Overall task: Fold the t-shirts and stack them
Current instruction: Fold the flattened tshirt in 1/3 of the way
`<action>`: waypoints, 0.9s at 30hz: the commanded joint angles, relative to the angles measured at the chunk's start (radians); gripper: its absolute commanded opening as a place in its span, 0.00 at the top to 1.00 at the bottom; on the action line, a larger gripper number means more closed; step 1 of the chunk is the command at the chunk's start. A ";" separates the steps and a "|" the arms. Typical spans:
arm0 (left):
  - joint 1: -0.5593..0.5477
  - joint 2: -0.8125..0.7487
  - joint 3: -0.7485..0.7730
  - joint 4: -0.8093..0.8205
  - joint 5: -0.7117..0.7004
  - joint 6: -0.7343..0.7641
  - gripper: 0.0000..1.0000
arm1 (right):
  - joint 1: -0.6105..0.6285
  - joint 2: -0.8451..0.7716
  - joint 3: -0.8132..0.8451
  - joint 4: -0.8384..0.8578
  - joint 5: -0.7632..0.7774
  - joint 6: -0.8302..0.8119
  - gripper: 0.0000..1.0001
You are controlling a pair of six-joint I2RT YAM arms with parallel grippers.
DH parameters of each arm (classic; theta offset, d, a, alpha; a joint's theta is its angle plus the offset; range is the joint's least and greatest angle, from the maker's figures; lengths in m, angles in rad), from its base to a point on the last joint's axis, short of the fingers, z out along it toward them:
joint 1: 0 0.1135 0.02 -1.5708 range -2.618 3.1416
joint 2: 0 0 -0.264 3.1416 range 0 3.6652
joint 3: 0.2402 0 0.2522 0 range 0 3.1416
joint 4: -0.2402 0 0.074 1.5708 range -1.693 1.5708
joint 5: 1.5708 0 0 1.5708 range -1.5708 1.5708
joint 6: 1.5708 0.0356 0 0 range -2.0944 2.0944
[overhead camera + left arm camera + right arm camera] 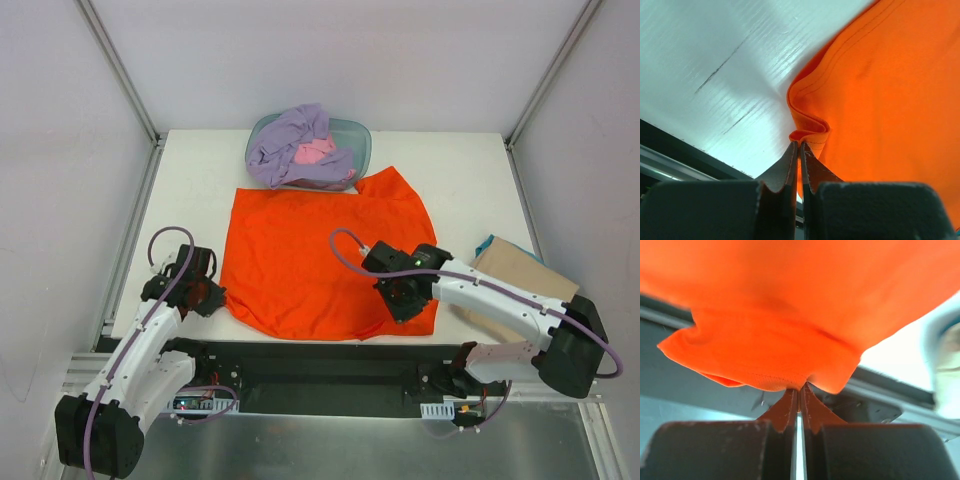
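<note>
Grippers first: my left gripper [799, 146] is pinched on the near-left hem of the orange-red t-shirt [310, 260], right gripper [799, 388] clamped on its near-right corner. Shirt's spread on the table [190, 180]; lavender t-shirt [285, 140] and pink t-shirt [318, 152] sit bunched in the teal tub [361, 132] behind.

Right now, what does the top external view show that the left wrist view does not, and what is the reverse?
Only the top external view: the teal tub holding the lavender t-shirt and the pink t-shirt, the cardboard sheet at the right, and the right claw near the near right corner of the orange t-shirt. Only the left wrist view: the left claw shut on a bunched hem fold. Both: the orange t-shirt and the white table.
</note>
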 commanded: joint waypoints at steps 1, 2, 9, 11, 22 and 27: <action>0.008 0.015 0.063 0.026 -0.004 -0.013 1.00 | -0.083 0.010 0.117 -0.023 0.125 -0.109 0.99; 0.008 0.028 0.070 0.031 -0.015 -0.011 1.00 | -0.096 0.019 0.149 -0.015 0.133 -0.117 0.99; 0.008 0.126 0.135 0.072 -0.039 -0.046 1.00 | -0.215 0.110 0.262 0.075 0.248 -0.152 0.99; 0.008 0.158 0.156 0.080 -0.050 -0.046 1.00 | -0.232 0.126 0.279 0.103 0.231 -0.163 0.99; 0.008 0.330 0.254 0.120 -0.112 -0.042 1.00 | -0.333 0.237 0.381 0.138 0.231 -0.218 0.99; 0.008 0.388 0.293 0.146 -0.128 -0.051 1.00 | -0.379 0.286 0.395 0.164 0.208 -0.288 0.99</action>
